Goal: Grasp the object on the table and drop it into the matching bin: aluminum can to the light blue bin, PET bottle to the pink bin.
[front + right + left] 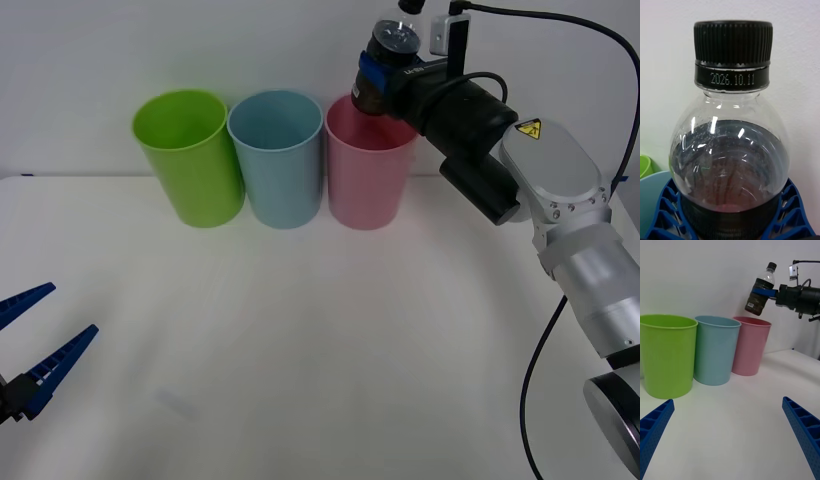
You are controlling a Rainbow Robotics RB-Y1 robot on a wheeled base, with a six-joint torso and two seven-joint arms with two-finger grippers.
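My right gripper (762, 292) is shut on the PET bottle (760, 290), a small clear bottle with a black cap and dark lower half. It holds the bottle tilted in the air just above the pink bin's (368, 165) rim. In the right wrist view the bottle (732, 150) sits between the blue fingers (662, 210). The light blue bin (276, 158) stands beside the pink one. My left gripper (30, 335) is held open and level, well above the near left of the white table (320, 350).
A lime green bin (190, 155) stands at the left end of the row of three bins by the back wall. The right arm (520, 180) reaches in from the right over the table's far side.
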